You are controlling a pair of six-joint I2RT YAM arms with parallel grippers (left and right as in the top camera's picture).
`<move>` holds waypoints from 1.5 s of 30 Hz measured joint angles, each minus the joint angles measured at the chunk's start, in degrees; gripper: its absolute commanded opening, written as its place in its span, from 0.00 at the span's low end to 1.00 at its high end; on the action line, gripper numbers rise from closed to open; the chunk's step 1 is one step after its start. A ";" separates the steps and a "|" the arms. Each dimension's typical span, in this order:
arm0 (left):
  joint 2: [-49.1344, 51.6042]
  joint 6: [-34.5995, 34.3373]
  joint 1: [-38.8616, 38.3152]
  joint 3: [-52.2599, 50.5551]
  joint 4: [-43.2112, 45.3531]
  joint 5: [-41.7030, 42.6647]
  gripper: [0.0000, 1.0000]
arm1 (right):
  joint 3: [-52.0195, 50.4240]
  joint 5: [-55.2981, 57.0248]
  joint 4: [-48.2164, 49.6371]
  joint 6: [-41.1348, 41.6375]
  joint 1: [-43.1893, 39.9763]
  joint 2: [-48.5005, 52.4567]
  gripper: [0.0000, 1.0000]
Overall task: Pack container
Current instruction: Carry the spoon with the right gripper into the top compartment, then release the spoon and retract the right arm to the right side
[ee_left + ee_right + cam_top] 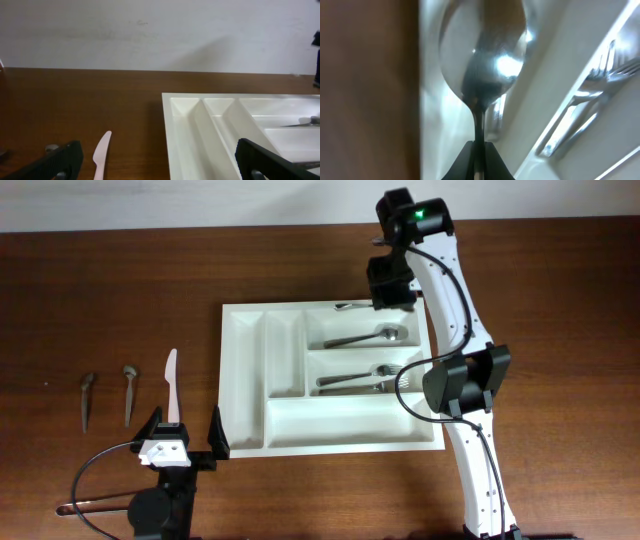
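The container, a white five-compartment tray, lies mid-table. A metal spoon lies in its far wide compartment and forks in the middle one. My right gripper is over the tray's far edge, shut on another metal spoon whose bowl hangs over the tray; the jaws pinch its handle. My left gripper is open and empty at the tray's front left corner. In the left wrist view its jaws straddle the tray's left rim and a white plastic knife.
The white knife lies on the wood left of the tray. Two dark utensils lie farther left. A metal utensil lies by the left arm's base. Forks show beside the held spoon.
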 measured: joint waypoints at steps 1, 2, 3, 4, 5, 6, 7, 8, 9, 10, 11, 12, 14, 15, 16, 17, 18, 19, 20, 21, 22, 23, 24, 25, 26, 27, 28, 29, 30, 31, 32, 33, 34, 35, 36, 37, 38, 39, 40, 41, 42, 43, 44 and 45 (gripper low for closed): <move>0.02 -0.02 0.00 0.00 0.00 0.00 0.99 | -1.25 0.04 0.02 0.17 0.00 0.00 0.08; 0.00 -0.02 0.00 0.00 0.00 0.00 0.99 | -2.62 0.15 0.00 0.37 0.00 0.00 0.08; 0.00 -0.02 0.00 0.00 0.00 0.00 0.99 | -3.67 0.15 0.00 0.52 0.00 0.00 0.08; 0.00 -0.02 0.00 0.00 0.00 0.00 0.99 | -4.68 0.15 -0.02 0.59 0.02 0.00 0.08; 0.00 -0.02 0.00 0.00 0.00 0.00 0.99 | -5.53 0.15 -0.02 0.74 0.02 0.00 0.08; 0.00 -0.02 -0.02 0.00 0.00 0.00 0.99 | -6.47 0.15 -0.07 0.72 0.02 0.00 0.13; 0.00 -0.02 0.00 0.00 0.00 0.00 0.99 | -6.95 0.15 -0.07 0.98 0.02 0.00 0.18; 0.02 -0.02 0.00 0.00 0.00 0.00 0.99 | -7.48 0.15 -0.04 1.07 0.02 0.00 0.24; 0.02 -0.02 0.00 0.00 0.00 0.00 0.99 | -7.85 0.15 -0.09 0.96 0.02 0.00 0.31; 0.00 -0.02 0.00 0.00 0.00 0.00 0.99 | -8.07 0.13 -0.07 1.05 0.02 0.00 0.39; 0.02 0.00 0.00 0.00 0.00 0.00 0.99 | -8.17 0.15 -0.09 1.11 0.02 0.00 0.47; 0.00 -0.02 -0.02 0.00 0.00 0.00 0.99 | -8.26 0.17 -0.09 1.09 0.02 0.00 0.55; 0.00 -0.02 0.00 0.00 0.00 0.00 0.99 | -8.31 0.15 0.07 0.44 0.02 0.00 0.67; 0.00 -0.02 0.00 0.00 0.00 0.00 0.99 | -8.35 0.17 0.17 -0.50 0.02 0.02 0.70; 0.02 -0.02 0.00 0.00 0.00 0.00 0.99 | -8.35 0.15 0.31 -0.83 0.02 0.00 0.72; 0.00 -0.02 0.00 0.00 0.00 0.00 0.99 | -8.35 0.17 0.35 -1.27 0.02 0.02 0.72; 0.00 -0.02 -0.02 0.00 0.00 0.00 0.99 | -8.35 0.17 0.35 -1.86 0.02 0.00 0.73; 0.00 0.00 0.00 0.00 0.00 0.00 0.99 | -8.35 0.17 0.42 -2.43 0.00 0.02 0.75; 0.00 0.00 -0.02 0.00 0.00 0.00 0.99 | -8.35 0.17 0.81 -3.30 -0.13 0.00 0.77; 0.00 0.00 0.00 0.00 0.00 0.00 0.99 | -8.26 0.17 1.64 -4.28 -0.24 0.00 0.79; 0.00 0.00 0.00 0.00 0.00 0.00 0.99 | -8.00 0.17 2.49 -5.60 -0.37 0.00 0.81; 0.00 0.00 0.00 0.00 0.00 0.00 0.99 | -7.45 0.20 3.30 -7.19 -0.59 0.04 0.85; 0.00 0.00 -0.02 0.00 0.00 0.00 0.99 | -6.27 0.24 4.04 -9.46 -1.01 0.11 0.90; 0.00 -0.02 -0.02 0.00 0.00 0.00 0.99 | -5.18 0.42 4.46 -10.86 -1.42 0.15 0.94; 0.00 -0.02 0.00 0.00 0.00 0.00 0.99 | -3.48 0.61 4.72 -12.63 -1.99 0.22 0.98; 0.00 0.00 0.00 0.00 0.00 0.00 0.99 | -1.14 0.87 4.92 -14.97 -2.86 0.31 0.99; 0.00 -0.02 0.00 0.00 0.00 0.00 0.99 | 1.18 1.14 5.01 -17.05 -3.80 0.31 0.99; 0.00 -0.02 -0.02 0.00 0.00 0.00 0.99 | 3.61 1.38 5.09 -19.32 -4.87 0.33 0.99; 0.02 -0.02 0.00 0.00 0.00 0.00 0.99 | 6.34 1.57 5.07 -21.97 -6.14 0.33 0.99; 0.00 -0.02 0.00 0.00 0.00 0.00 0.99 | 9.77 1.73 4.92 -25.51 -7.89 0.33 0.99; 0.00 -0.02 0.00 0.00 0.00 0.00 0.99 | 11.96 1.73 4.57 -28.02 -9.20 0.33 0.99; 0.00 -0.02 0.00 0.00 0.00 0.00 0.99 | 14.36 1.90 3.85 -31.15 -10.80 0.26 0.99; 0.00 0.00 -0.02 0.00 0.00 0.00 0.99 | 15.91 1.97 2.73 -34.49 -12.72 -0.22 0.99; 0.02 0.00 0.00 0.00 0.00 0.00 0.99 | 16.57 2.10 1.40 -37.24 -14.40 -0.76 0.99; 0.00 -0.02 0.00 0.00 0.00 0.00 0.99 | 16.83 2.05 0.24 -40.46 -16.28 -1.46 0.99; 0.00 -0.02 -0.02 0.00 0.00 0.00 0.99 | 16.85 1.88 0.00 -43.32 -17.88 -2.05 0.99; 0.00 0.00 0.00 0.00 0.00 0.00 0.99 | 16.85 1.60 0.02 -46.45 -19.80 -2.73 0.99; 0.00 -0.02 0.00 0.00 0.00 0.00 0.99 | 16.85 1.31 0.00 -48.54 -21.09 -3.23 0.99; 0.02 0.00 -0.02 0.00 0.00 0.00 0.99 | 16.85 0.83 0.00 -51.41 -22.62 -3.89 0.99; 0.00 -0.02 0.00 0.00 0.00 0.00 0.99 | 16.85 0.20 0.02 -53.86 -23.80 -4.57 0.99; 0.00 -0.02 -0.02 0.00 0.00 0.00 0.99 | 16.85 -0.59 0.02 -56.46 -24.85 -5.29 0.99; 0.00 -0.02 -0.02 0.00 0.00 0.00 0.99 | 16.85 -1.66 0.00 -59.47 -25.83 -6.21 0.99; 0.00 -0.02 -0.02 0.00 0.00 0.00 0.99 | 16.85 -2.69 0.02 -62.14 -26.62 -7.13 0.99; 0.00 -0.02 0.00 0.00 0.00 0.00 0.99 | 16.83 -3.67 0.00 -64.65 -27.28 -8.17 0.99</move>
